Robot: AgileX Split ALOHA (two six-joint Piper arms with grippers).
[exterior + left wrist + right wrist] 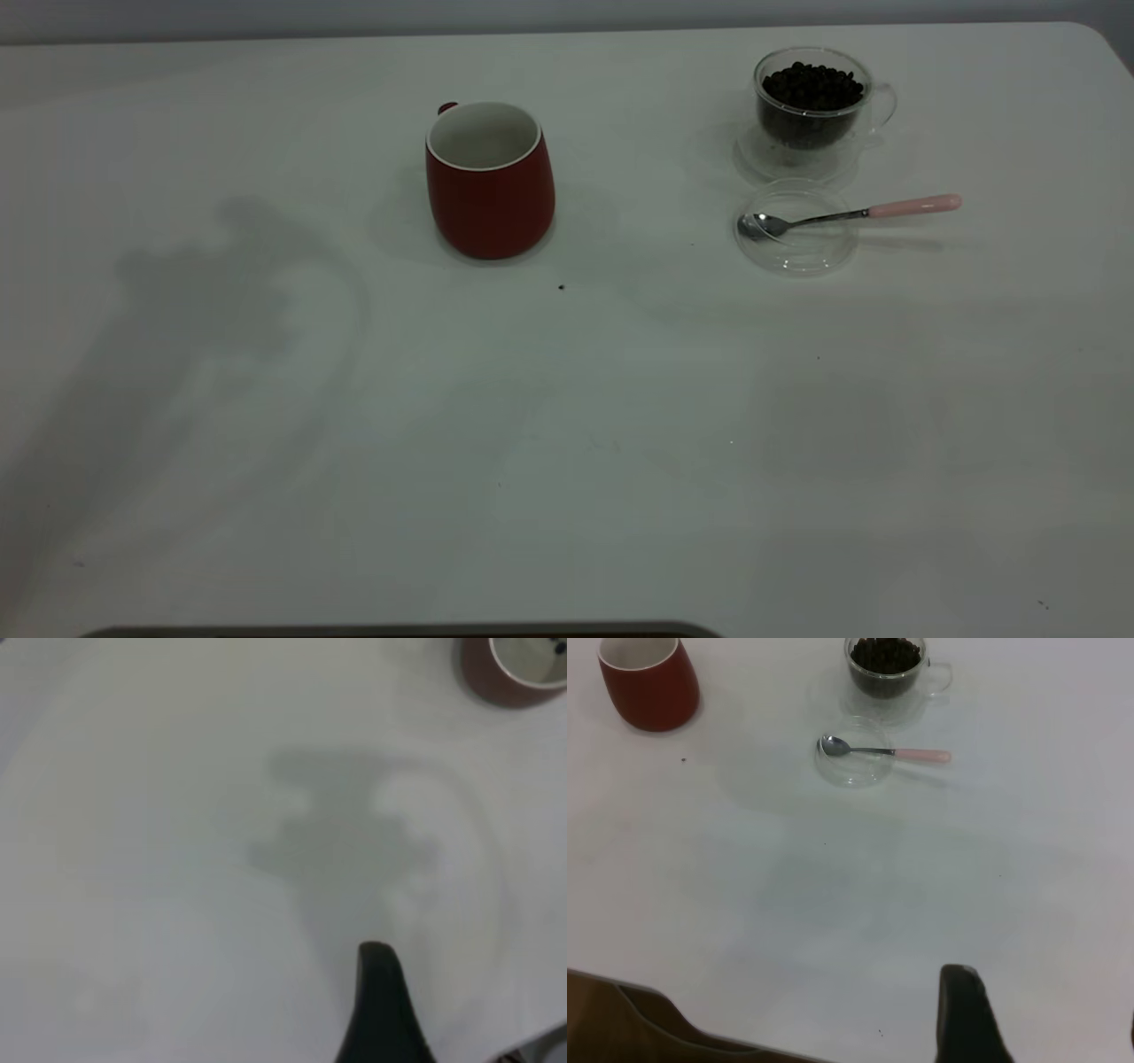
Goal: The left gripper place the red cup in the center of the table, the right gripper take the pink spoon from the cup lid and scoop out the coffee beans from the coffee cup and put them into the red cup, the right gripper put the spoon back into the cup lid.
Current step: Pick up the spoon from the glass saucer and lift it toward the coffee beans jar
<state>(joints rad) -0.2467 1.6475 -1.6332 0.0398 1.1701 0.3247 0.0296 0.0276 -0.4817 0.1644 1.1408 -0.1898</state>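
The red cup (490, 182) stands upright with a few coffee beans in it on the white table (567, 425), slightly left of the middle and towards the back; it also shows in the left wrist view (509, 673) and the right wrist view (648, 682). The coffee cup (811, 106) with the coffee beans (812, 86) stands at the back right. Just in front of it lies the cup lid (797, 239), with the pink spoon (850, 214) resting bowl-down in it and its handle pointing right. Neither gripper shows in the exterior view. My left gripper (469, 992) and right gripper (1045, 1010) hover open and empty, far from the objects.
A dark rounded edge (399, 631) runs along the table's front. A brown surface (620, 1028) lies beyond the table's edge in the right wrist view. An arm's shadow (213, 301) falls on the table's left part. A tiny dark speck (562, 286) lies before the red cup.
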